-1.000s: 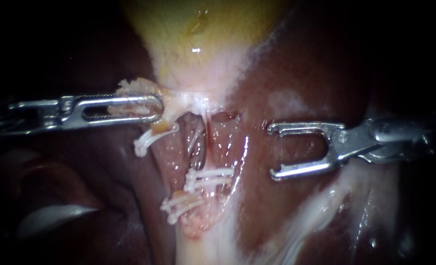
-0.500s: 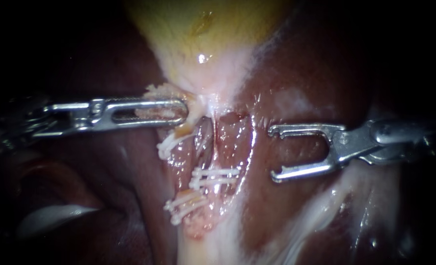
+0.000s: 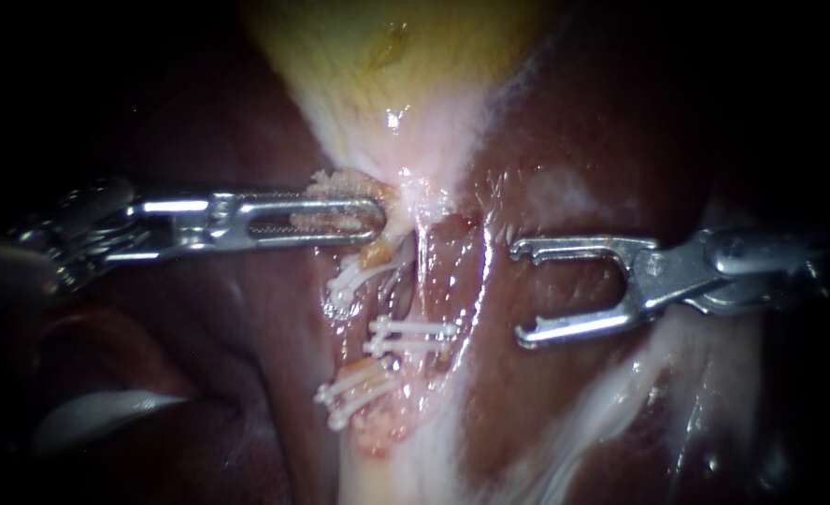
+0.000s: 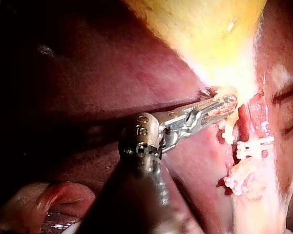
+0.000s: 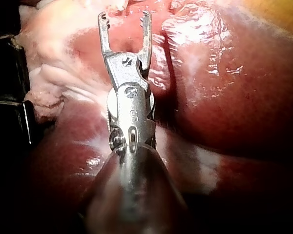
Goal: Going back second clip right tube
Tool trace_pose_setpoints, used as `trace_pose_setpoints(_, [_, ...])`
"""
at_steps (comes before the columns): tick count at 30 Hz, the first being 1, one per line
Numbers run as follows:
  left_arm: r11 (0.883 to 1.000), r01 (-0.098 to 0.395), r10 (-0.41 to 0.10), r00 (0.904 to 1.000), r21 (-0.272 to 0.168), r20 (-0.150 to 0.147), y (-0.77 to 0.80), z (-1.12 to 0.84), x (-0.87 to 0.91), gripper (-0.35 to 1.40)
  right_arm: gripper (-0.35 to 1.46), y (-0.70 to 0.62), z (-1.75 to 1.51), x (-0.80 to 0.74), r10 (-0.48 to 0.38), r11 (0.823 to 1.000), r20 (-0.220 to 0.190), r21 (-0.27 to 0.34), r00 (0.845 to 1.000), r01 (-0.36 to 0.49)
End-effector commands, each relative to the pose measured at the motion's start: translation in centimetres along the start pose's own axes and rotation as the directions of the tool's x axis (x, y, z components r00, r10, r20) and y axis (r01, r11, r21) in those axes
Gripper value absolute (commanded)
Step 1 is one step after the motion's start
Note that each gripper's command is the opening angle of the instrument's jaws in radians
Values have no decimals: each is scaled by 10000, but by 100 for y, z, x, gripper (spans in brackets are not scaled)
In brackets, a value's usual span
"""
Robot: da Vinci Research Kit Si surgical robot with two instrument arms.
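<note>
Holding gallbladder (image 3: 387, 56) neck tissue between clamped jaws, the left instrument (image 3: 376, 217) has been carried toward the right tube (image 3: 434, 290) within the last second. The right instrument (image 3: 520, 292), jaws apart and empty, has been kept over the liver (image 3: 565, 402), beside the paired clips (image 3: 413, 337) on that tube; its withdrawal is judged barely begun.

- L instrument (image 3: 373, 217): slender silver metal shaft w/ long slotted jaws, enters from left, approx. level. Jaws clamped on a scrap of pale frayed tissue (image 3: 340, 180).
- L wrist view: L instrument (image 4: 228, 103) bent at wrist joint, jaws angled off the dark shaft's axis.
- R instrument (image 3: 520, 290): silver metal shaft w/ forked, hook-tipped jaws, enters from right. Jaws wide apart, gripping nothing.
- R wrist view: R instrument (image 5: 124, 17) jaws in line w/ shaft.
</note>
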State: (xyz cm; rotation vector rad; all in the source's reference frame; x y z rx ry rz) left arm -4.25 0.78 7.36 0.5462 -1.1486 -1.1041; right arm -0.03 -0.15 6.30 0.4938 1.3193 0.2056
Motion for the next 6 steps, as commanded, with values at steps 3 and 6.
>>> trace_pose_setpoints(3, [10000,-1,1,10000,19,-3,0,0,0,-35,50,0,0,1,5,10000,-1,0,10000,-5])
trace_pose_setpoints(6, [10000,-1,1,10000,19,-3,0,0,0,-35,50,0,0,1,6,10000,-1,0,10000,-6])
